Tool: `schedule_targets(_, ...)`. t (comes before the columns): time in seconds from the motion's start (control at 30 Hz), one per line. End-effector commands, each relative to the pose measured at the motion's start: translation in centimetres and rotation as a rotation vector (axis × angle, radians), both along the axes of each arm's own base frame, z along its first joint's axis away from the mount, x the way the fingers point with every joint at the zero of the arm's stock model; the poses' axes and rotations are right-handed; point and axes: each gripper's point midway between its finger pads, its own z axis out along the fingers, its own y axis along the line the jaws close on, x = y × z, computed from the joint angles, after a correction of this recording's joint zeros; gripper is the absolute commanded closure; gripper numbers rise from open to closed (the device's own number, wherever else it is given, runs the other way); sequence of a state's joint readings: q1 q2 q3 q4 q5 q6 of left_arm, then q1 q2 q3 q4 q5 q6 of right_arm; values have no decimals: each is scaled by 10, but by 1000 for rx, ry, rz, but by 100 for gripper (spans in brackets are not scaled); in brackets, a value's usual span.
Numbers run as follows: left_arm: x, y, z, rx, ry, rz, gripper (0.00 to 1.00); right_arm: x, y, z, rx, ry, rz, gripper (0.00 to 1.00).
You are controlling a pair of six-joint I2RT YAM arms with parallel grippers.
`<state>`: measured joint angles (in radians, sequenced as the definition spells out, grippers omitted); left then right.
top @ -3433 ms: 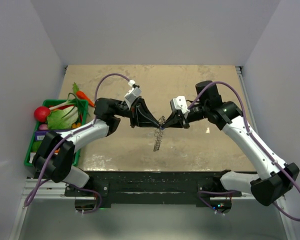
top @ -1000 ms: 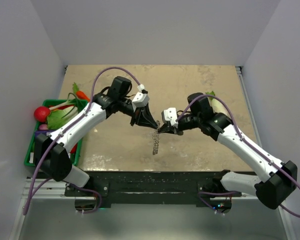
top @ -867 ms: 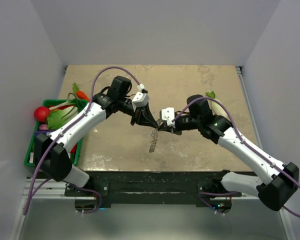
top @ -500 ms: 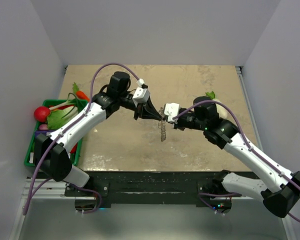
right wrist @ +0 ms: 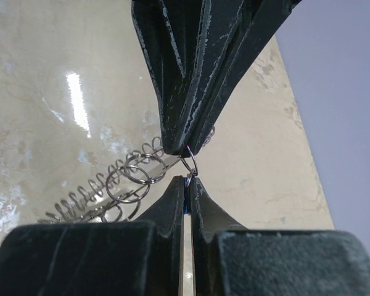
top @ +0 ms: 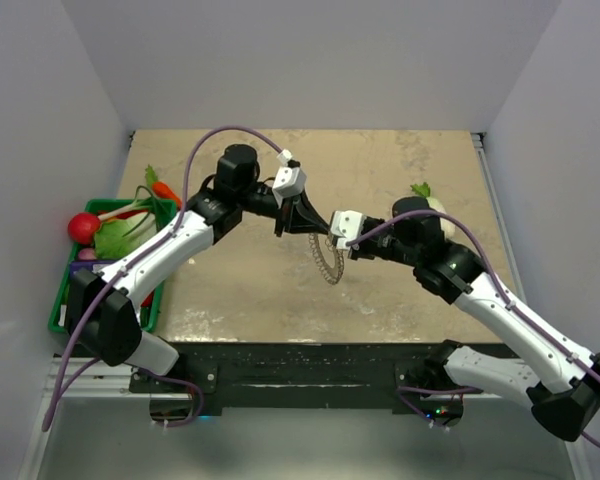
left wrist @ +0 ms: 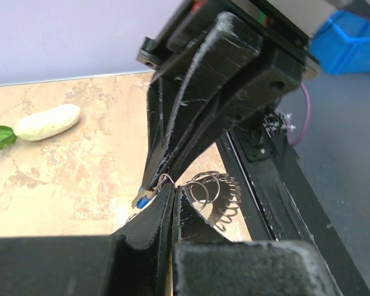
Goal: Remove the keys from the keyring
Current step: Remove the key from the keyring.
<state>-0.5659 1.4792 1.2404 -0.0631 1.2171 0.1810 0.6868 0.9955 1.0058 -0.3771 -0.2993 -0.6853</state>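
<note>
Left gripper [left wrist: 174,196] is pinching the grey coiled keyring [top: 327,262] at its top, jaws pressed together, tip to tip with the right gripper [right wrist: 186,184], which is clamping the blue-headed key [right wrist: 185,180]. The keyring is hanging above the table [top: 400,160], curving toward the near edge. A white radish [left wrist: 47,121] is lying farther right.

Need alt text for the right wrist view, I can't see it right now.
The right gripper and the left gripper, both shut, meet nearly tip to tip above the beige table, with a small wire ring between them. A sliver of the blue key shows pinched in the right gripper, and the coiled grey keyring trails left.
</note>
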Motion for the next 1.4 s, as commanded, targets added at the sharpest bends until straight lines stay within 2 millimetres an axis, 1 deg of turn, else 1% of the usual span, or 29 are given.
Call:
schedule_targets(0.0, -16, 2, 15, -41, 88, -33, 100, 38, -28, 28, -46, -188, -236, 100)
schedule_targets(0.1, -13, -1, 12, -66, 151, -1, 100, 49, -29, 36, -29, -248, -305, 100)
schedule_targets(0.13, -12, -2, 11, -78, 184, 5, 100, 54, -34, 39, -25, -266, -348, 100)
schedule_targets(0.2, -11, -3, 9, -83, 200, 12, 100, 58, -34, 45, 6, -287, -375, 100)
schedule_targets(0.33, -10, -4, 9, -90, 201, 22, 100, 65, -39, 48, 31, -308, -438, 100)
schedule_targets(0.37, -10, -3, 10, -93, 200, 28, 100, 68, -44, 50, 36, -320, -474, 100)
schedule_targets(0.47, -9, -2, 14, -104, 202, 41, 100, 72, -51, 49, 57, -335, -529, 100)
schedule_targets(0.53, -6, 0, 15, -109, 199, 58, 100, 71, -51, 45, 50, -338, -521, 100)
schedule_targets(0.57, -4, 1, 15, -110, 201, 68, 100, 69, -51, 46, 56, -335, -518, 100)
schedule_targets(0.6, -2, 2, 16, -113, 199, 77, 100, 66, -47, 45, 66, -318, -490, 100)
schedule_targets(0.67, 2, 6, 18, -119, 195, 101, 100, 65, -49, 49, 81, -312, -480, 100)
schedule_targets(0.73, 5, 9, 19, -122, 193, 118, 100, 60, -45, 47, 89, -270, -439, 100)
schedule_targets(0.77, 5, 9, 19, -122, 192, 119, 100, 61, -47, 50, 99, -261, -438, 100)
schedule_targets(0.83, 6, 10, 18, -117, 186, 122, 100, 57, -41, 56, 119, -224, -384, 100)
schedule_targets(0.87, 6, 10, 17, -116, 186, 120, 100, 59, -42, 56, 121, -209, -382, 100)
schedule_targets(0.9, 5, 10, 16, -113, 187, 121, 100, 57, -41, 59, 119, -190, -366, 100)
schedule_targets(0.93, 5, 10, 16, -110, 183, 122, 100, 53, -36, 59, 126, -172, -325, 100)
schedule_targets(0.97, 5, 11, 15, -108, 181, 122, 100, 55, -36, 59, 124, -159, -320, 100)
schedule_targets(1.03, 4, 12, 15, -104, 175, 116, 100, 50, -31, 62, 127, -127, -270, 100)
schedule_targets(1.13, 3, 12, 14, -102, 174, 112, 100, 50, -28, 67, 127, -94, -239, 100)
schedule_targets(1.2, 2, 12, 14, -102, 173, 109, 100, 55, -30, 70, 137, -74, -237, 100)
schedule_targets(1.3, 0, 13, 15, -103, 169, 105, 100, 59, -31, 65, 122, -47, -229, 100)
schedule_targets(1.33, -1, 13, 15, -103, 167, 101, 100, 61, -30, 60, 114, -28, -221, 100)
schedule_targets(1.37, -1, 13, 15, -103, 167, 98, 100, 62, -32, 60, 119, -19, -222, 100)
